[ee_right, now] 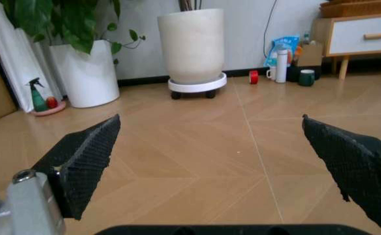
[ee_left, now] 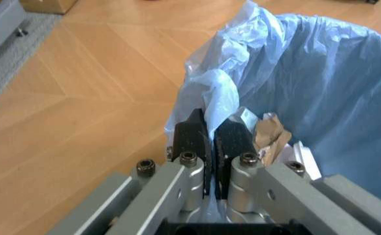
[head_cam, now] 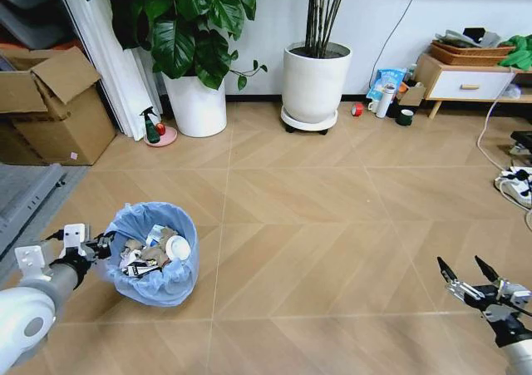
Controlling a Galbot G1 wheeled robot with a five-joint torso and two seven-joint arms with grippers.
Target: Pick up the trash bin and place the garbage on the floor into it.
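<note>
The trash bin (head_cam: pixel 154 254) stands on the floor (head_cam: pixel 332 217) at the lower left, lined with a crinkled light-blue bag (ee_left: pixel 321 83). Inside it lies garbage (head_cam: pixel 155 250): crumpled paper, printed wrappers and a white round disc (head_cam: pixel 178 247). My left gripper (head_cam: pixel 101 247) is at the bin's left rim, shut on the bag and rim (ee_left: pixel 211 128). A brown crumpled scrap (ee_left: pixel 268 133) shows just inside the rim. My right gripper (head_cam: pixel 465 268) hangs open at the lower right, well above bare planks, with nothing between its fingertips (ee_right: pixel 86 156).
Two large white plant pots (head_cam: pixel 316 80) (head_cam: pixel 196 102) stand at the back wall, a green spray bottle (head_cam: pixel 151 127) beside the left one. A cardboard box (head_cam: pixel 50 109) and grey mat (head_cam: pixel 25 194) are left. A white flask (head_cam: pixel 385 101), cabinet (head_cam: pixel 465 80) and power strip (head_cam: pixel 517 184) are right.
</note>
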